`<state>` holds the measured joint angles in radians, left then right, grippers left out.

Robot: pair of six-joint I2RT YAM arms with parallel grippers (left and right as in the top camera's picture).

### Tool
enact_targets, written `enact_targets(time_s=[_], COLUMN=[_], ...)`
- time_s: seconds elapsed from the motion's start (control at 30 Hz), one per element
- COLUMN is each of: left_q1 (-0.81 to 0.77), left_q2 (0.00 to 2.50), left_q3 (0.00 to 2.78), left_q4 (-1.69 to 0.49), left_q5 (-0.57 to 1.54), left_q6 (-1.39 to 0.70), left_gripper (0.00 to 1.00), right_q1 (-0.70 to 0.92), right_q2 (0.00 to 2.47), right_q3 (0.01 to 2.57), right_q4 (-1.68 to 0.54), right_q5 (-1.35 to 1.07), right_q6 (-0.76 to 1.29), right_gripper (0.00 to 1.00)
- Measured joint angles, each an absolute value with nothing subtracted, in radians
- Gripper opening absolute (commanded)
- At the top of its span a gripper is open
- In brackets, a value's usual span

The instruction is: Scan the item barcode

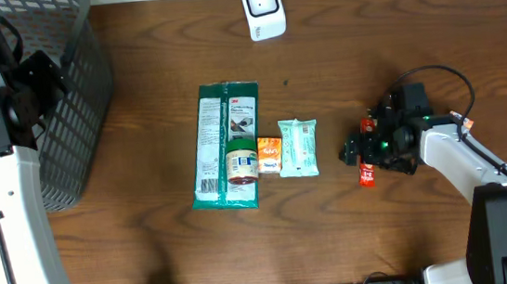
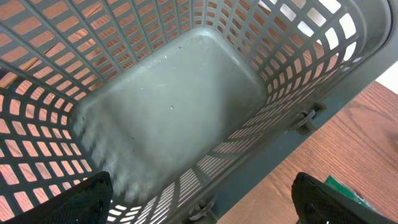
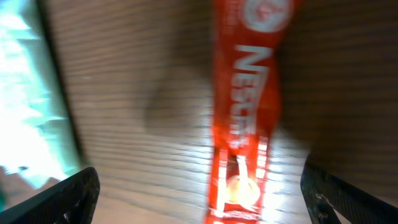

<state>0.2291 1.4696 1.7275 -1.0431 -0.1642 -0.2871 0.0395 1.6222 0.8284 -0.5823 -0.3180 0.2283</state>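
Hovering over the red Nestlé sachet point(image 3: 249, 93), your right gripper point(image 3: 202, 199) shows its fingers spread wide. The packet lies flat on the wooden table point(image 1: 153, 263) between them, to the right of a mint-green pouch point(image 1: 298, 147). Your left gripper point(image 2: 205, 205) hangs above the grey mesh basket point(image 2: 168, 106) at the table's left edge, fingers likewise spread, holding nothing.

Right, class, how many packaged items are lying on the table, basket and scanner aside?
6: long green pack, small jar lying on it, orange packet, pale green packet, red sachet, another small item furthest right. The last is partly hidden by the right arm.
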Motion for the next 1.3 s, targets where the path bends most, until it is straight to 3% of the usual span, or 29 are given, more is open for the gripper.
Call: enact_targets(time_s=[0.53,1.3], left_q1=[0.229,0.229], left_q2=[1.470,1.470], left_q3=[1.728,1.728], left_q4=[-1.043,-1.043], left_q5=[-0.164,-0.164], left_q6=[-0.287,-0.287], left_gripper=[0.93,0.93], right_q1=[0.039,0.028], right_q2=[1.621,1.585], right_q3=[1.047,1.101], right_q4=[-0.848,-0.951], right_q5=[-0.410,-0.413], right_q6=[0.132,0.112], right_gripper=[0.99,0.99])
